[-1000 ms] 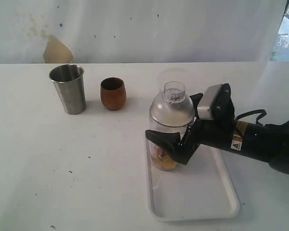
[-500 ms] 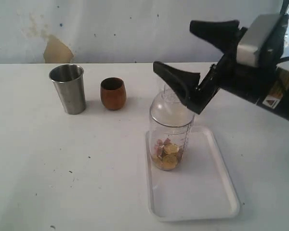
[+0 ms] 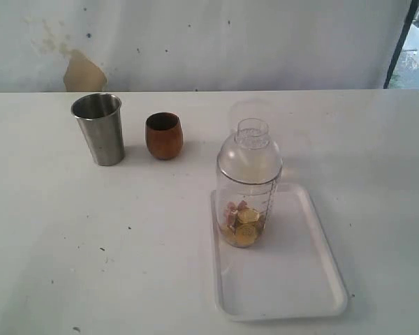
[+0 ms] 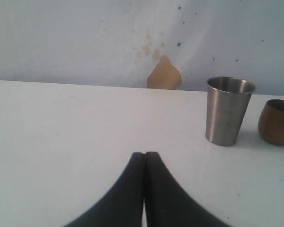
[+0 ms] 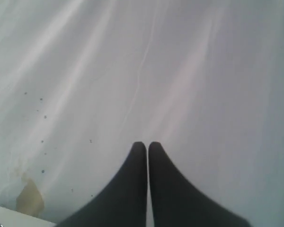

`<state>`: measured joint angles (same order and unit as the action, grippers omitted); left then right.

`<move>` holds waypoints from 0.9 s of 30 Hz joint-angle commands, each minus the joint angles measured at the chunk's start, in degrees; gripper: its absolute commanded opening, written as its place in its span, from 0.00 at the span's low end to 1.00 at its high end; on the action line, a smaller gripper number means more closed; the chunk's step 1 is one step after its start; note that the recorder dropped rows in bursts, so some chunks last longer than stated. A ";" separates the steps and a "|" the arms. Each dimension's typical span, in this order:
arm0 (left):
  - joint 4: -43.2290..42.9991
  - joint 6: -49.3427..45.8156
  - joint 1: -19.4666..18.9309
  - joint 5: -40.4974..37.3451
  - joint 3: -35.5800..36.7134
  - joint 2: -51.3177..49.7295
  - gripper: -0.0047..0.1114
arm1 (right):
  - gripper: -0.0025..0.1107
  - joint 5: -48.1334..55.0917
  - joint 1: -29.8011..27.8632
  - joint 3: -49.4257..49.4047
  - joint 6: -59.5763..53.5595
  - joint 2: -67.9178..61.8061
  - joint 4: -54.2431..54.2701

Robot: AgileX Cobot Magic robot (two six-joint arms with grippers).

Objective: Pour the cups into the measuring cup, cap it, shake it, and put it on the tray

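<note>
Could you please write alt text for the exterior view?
A capped clear measuring cup holding small yellowish pieces stands on a white tray. A steel tumbler and a wooden cup stand on the table to its left.

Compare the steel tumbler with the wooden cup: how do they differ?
The steel tumbler is taller than the wooden cup. The steel tumbler is shiny grey with tapered sides; the wooden cup is dark brown and rounded. Both stand upright on the table, apart, outside the tray.
</note>
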<state>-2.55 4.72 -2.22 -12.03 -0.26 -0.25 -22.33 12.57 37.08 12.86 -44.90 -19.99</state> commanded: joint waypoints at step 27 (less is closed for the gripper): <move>-0.08 0.19 0.05 0.51 0.26 0.25 0.04 | 0.02 38.58 -0.03 0.14 0.29 39.39 9.87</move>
<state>-2.55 4.72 -2.22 -12.03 -0.26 -0.25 15.89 12.57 37.08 12.84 -5.88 -10.36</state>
